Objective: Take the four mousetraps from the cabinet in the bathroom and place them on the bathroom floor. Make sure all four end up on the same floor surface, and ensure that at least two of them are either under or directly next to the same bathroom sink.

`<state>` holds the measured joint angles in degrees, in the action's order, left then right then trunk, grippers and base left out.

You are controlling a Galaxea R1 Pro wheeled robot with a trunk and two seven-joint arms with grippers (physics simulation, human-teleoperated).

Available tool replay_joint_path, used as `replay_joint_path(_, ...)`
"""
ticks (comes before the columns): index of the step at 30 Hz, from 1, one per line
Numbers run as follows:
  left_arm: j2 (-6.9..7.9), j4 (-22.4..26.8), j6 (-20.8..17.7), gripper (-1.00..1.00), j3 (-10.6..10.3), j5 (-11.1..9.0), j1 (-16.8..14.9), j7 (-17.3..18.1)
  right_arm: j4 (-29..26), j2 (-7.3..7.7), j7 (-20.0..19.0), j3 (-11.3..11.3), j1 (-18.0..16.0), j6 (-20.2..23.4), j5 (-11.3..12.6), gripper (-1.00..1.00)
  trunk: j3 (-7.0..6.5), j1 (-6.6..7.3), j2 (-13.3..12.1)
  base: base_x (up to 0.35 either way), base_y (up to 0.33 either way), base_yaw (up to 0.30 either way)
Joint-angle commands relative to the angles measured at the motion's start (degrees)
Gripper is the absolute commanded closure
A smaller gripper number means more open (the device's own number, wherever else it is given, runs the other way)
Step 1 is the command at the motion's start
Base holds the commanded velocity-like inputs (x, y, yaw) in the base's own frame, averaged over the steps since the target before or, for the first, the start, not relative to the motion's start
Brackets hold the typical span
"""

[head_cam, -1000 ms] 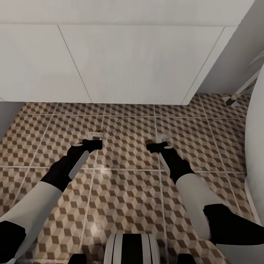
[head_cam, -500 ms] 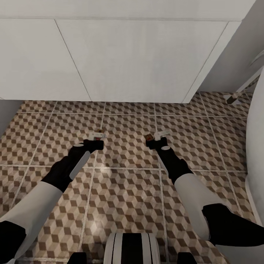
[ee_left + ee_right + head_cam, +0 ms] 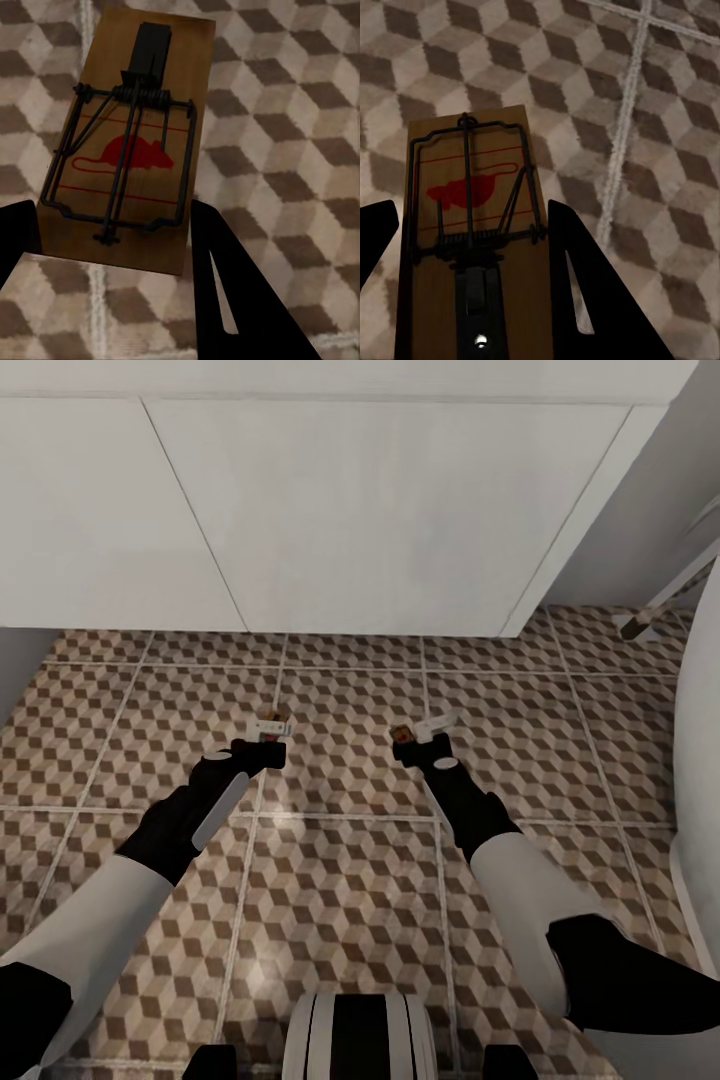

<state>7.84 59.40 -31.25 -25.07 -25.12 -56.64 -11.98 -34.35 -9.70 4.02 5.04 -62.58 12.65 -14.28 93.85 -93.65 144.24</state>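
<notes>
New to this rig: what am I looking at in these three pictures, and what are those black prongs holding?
These are simulator renders of a two-armed wheeled robot. The head view looks down from its head over both arms at a cube-patterned bathroom floor, with a white vanity ahead. The other two pictures come from cameras near each wrist, looking along the fingers. The left tool is shut on a mousetrap, a wooden board with a red mouse mark and dark spring. The right tool is shut on a second mousetrap. Both are above the tiles.
</notes>
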Motion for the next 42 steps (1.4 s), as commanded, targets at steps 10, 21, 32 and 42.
replay_joint_path(10, 0.1, 1.5, -0.2, 1.0, -1.1, -0.3, 0.0, -0.6, -0.4, 0.03, 0.3, 0.4, 0.0, -5.7, -0.5, 1.0, 2.26, -0.24, 0.2, 0.0, 0.0, 0.0)
replay_joint_path(21, 0.16, 4.0, -0.3, 1.0, -1.5, -0.3, 0.0, -0.7, -0.9, -0.05, 0.5, 2.6, 0.0, -6.8, -0.5, 1.0, 5.19, -0.53, 0.3, 0.0, 0.0, 0.0)
replay_joint_path(32, 0.16, 5.7, -0.3, 1.0, -1.5, -0.3, 0.0, -0.8, -1.1, -0.03, 0.5, 3.2, 0.0, -6.9, -0.6, 1.0, 8.63, -0.81, 0.4, 0.0, 0.0, 0.0)
replay_joint_path(42, 0.25, 7.2, -0.4, 1.0, -1.5, -0.3, 0.0, -0.8, -2.5, -0.06, 0.6, 3.3, 0.0, -6.9, -0.6, 1.0, 11.15, -1.07, 0.6, 0.0, 0.0, 0.0)
